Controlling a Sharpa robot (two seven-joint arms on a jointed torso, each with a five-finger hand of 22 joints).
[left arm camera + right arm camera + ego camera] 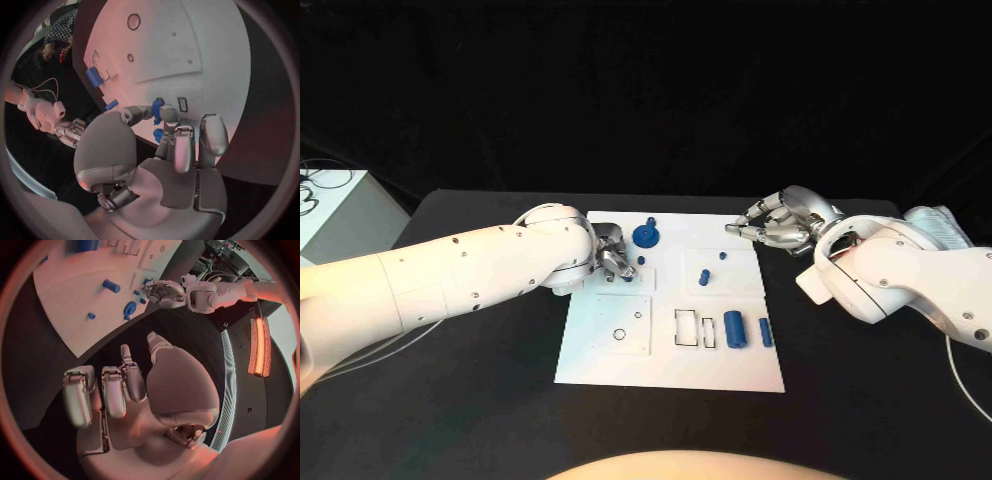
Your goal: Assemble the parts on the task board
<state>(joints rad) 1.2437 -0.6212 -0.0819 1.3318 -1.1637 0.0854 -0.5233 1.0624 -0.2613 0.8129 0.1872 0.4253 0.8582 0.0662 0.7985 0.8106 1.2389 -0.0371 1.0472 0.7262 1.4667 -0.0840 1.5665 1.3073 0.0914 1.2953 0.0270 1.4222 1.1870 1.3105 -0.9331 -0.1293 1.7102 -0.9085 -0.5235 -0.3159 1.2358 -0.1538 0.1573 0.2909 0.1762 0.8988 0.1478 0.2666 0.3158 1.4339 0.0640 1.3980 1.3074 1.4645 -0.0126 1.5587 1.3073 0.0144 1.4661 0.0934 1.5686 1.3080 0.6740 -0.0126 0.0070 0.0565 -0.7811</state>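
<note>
The white task board (596, 360) lies in the middle of the black table. My left hand (615, 258) hovers over its far left part and pinches a small blue peg (157, 109) between thumb and a finger, close above the board (187, 45). A second small blue piece (158, 134) sits just behind those fingers. A blue gear-shaped part (646, 235) stands beside the hand. My right hand (776, 225) hangs at the board's far right corner, fingers (115, 390) closed and holding nothing.
Two small blue pegs (704, 277) (723, 257) stand mid-board. Two blue cylinders (734, 329) (766, 332) lie at the near right, beside rectangular slots (687, 328). A raised plate with round holes (626, 325) sits near left. A white box (336, 215) stands off the table's left.
</note>
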